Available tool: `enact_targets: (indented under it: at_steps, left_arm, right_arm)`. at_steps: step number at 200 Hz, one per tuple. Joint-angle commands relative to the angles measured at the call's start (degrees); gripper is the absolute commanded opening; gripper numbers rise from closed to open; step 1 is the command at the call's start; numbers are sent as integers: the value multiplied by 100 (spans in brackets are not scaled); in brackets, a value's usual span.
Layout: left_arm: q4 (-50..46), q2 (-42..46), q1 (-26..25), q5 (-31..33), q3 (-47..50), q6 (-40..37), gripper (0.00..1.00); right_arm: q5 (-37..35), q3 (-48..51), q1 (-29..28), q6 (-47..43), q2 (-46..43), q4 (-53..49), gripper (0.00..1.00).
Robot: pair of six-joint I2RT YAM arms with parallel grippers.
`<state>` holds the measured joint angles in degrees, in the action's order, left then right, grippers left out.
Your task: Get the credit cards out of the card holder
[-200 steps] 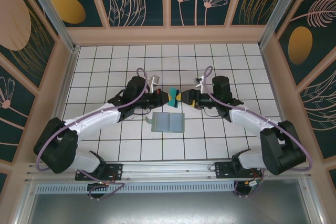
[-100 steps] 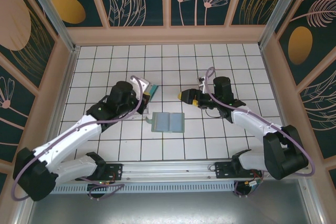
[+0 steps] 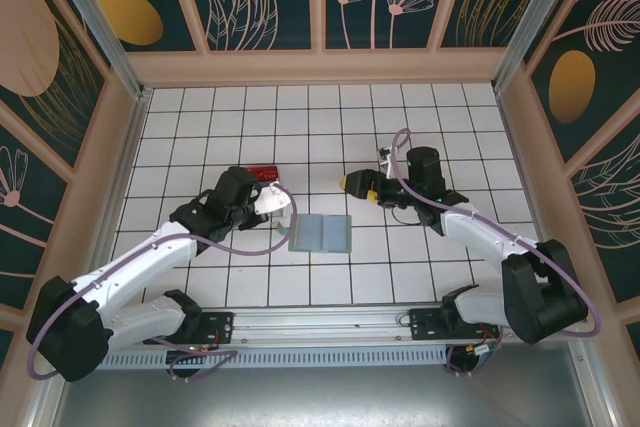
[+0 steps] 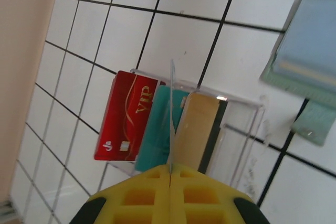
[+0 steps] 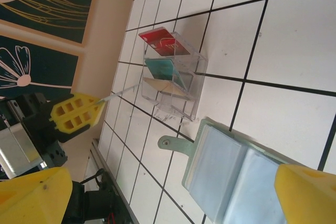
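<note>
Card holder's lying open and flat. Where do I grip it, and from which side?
The clasp tab jutting from the card holder's left edge, toward the clear tray. Come in low from that side: the open panels lie flat, so the narrow tab is probably the easiest part to pinch.

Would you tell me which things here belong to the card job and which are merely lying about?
Job: card holder, lying open; red, teal and tan credit cards in the clear tray; thin card pinched by left gripper.
Lying about: nothing.
</note>
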<state>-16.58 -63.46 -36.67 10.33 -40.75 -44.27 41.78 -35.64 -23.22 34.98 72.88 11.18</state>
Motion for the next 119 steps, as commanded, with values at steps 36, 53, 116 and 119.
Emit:
enact_targets:
  at_steps: [36, 53, 116, 119]
  left_arm:
    - [985, -288, 204, 114, 413, -1391, 0]
    - [1222, -324, 285, 86, 556, -1531, 0]
    - [1792, -481, 536, -33, 815, -1646, 0]
    - [1805, -489, 550, -40, 815, -1646, 0]
  right_arm:
    - [-38, 127, 73, 27, -195, 88, 99]
    - [-54, 143, 98, 17, -237, 53, 99]
    - [-48, 215, 105, 88, -283, 95, 99]
    - [-43, 215, 107, 88, -282, 103, 99]
